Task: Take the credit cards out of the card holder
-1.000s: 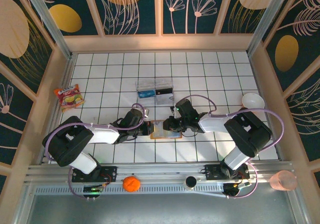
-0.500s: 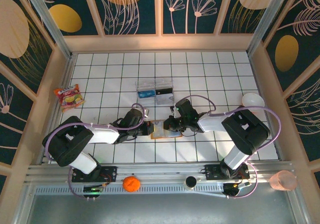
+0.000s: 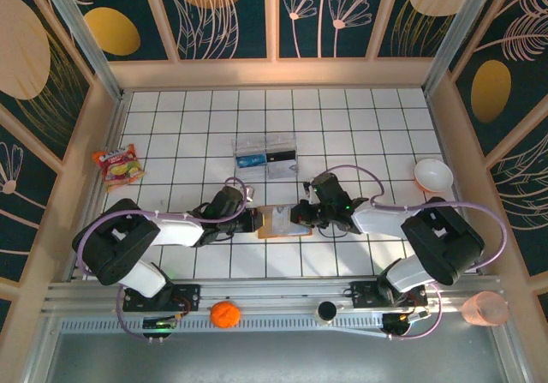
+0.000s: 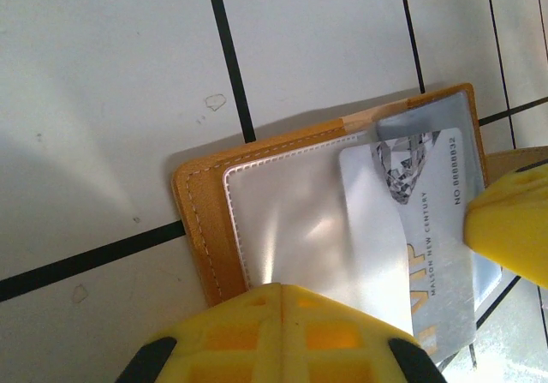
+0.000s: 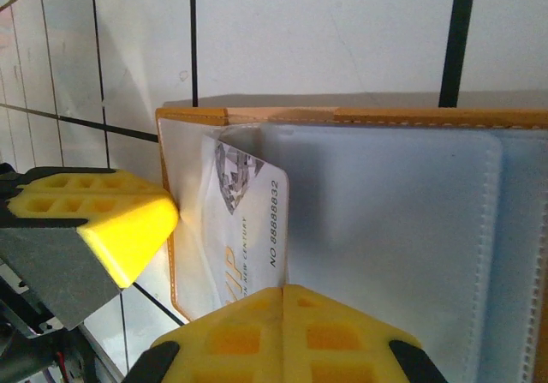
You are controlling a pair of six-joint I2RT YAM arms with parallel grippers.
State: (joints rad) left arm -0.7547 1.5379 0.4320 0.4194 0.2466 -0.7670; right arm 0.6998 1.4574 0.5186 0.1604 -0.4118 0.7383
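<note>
From above, the wallet (image 3: 278, 222) lies open between my arms, with the left gripper (image 3: 255, 220) at its left edge and the right gripper (image 3: 301, 215) at its right. Both are shut.

On the left wrist, a silver card (image 4: 411, 229) sits tilted in its pocket, just beyond my finger (image 4: 274, 327).

On the right wrist, the card (image 5: 244, 229) runs lengthwise toward my finger (image 5: 282, 332) and touches it. I judge the right arm better placed.
</note>
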